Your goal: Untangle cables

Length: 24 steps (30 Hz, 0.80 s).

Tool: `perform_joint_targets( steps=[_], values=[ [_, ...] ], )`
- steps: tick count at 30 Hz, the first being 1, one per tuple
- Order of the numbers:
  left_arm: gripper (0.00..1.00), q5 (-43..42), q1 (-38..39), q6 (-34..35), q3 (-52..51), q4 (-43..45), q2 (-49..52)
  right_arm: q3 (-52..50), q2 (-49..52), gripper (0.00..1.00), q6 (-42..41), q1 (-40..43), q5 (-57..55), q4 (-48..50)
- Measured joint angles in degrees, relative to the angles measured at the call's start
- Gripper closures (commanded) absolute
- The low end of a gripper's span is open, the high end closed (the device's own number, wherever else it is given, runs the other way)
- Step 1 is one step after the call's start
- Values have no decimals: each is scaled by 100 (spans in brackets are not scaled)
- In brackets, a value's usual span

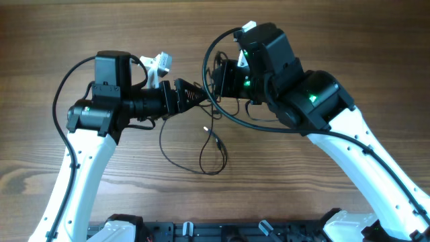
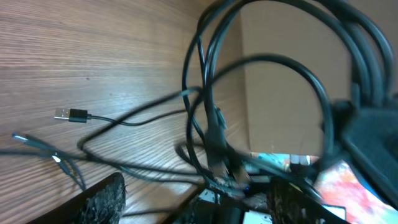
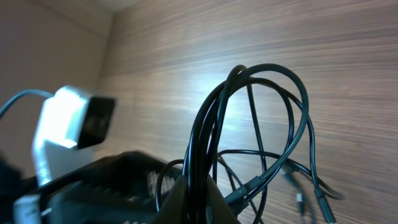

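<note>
Cables (image 3: 200,143) are dangling from the tightly pinching right gripper (image 3: 196,200), probably so the wide-open, empty left gripper (image 2: 202,198) opposite can separate them.

Blurry cables (image 2: 214,149) in left wrist view; right claw (image 3: 198,196) mostly cropped.

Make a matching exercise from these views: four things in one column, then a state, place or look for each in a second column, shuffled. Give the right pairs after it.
Column one
1. left gripper
2. right gripper
3. USB plug
4. table

Column two
A. lying on the wood, silver tip pointing away from its cord
B. shut on a bundle of cables
C. pale brown, with fine grain lines
D. open, its fingers spread wide apart

Pairs: 1-D, 2-B, 3-A, 4-C
</note>
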<state>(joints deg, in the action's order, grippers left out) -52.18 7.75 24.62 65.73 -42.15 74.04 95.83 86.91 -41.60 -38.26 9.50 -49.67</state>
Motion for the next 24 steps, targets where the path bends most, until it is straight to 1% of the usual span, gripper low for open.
perform_joint_targets(
  steps=[2,3,4,5,6,7,8,10,12,14,16,19,20,22,24],
  values=[
    [27,282,0,-24,0,0,0,0,0,96,-22,0,332,66],
    [30,505,0,-37,0,0,0,0,0,96,-22,0,492,96],
    [40,636,0,-37,0,4,0,0,0,96,-24,0,662,92],
    [60,850,0,-44,0,20,0,0,0,96,-24,0,791,92],
    [89,988,0,-76,0,28,0,0,0,96,-24,0,883,90],
    [91,1084,0,-57,0,57,0,0,0,96,-24,0,960,87],
    [91,1113,0,-68,0,74,0,0,0,96,-22,0,994,74],
    [96,1152,0,-98,0,90,0,0,11,96,-24,0,1036,44],
    [96,1189,0,-101,0,90,0,0,22,96,-24,0,1069,-26],
    [96,1211,0,28,0,107,0,0,22,96,-24,0,876,-162],
    [96,1237,0,431,0,249,0,-2,22,96,-87,-4,214,-516],
    [96,1128,4,1412,9,540,0,-7,26,96,-579,-33,-1373,-1480],
    [96,984,24,1698,24,728,-13,-9,26,96,-682,-46,-1716,-1600],
    [96,796,33,2146,44,1062,-116,-90,26,95,-824,-83,-2120,-1679],
    [96,708,33,2380,44,1137,-306,-212,76,94,-918,-98,-2275,-1670]
  ],
)
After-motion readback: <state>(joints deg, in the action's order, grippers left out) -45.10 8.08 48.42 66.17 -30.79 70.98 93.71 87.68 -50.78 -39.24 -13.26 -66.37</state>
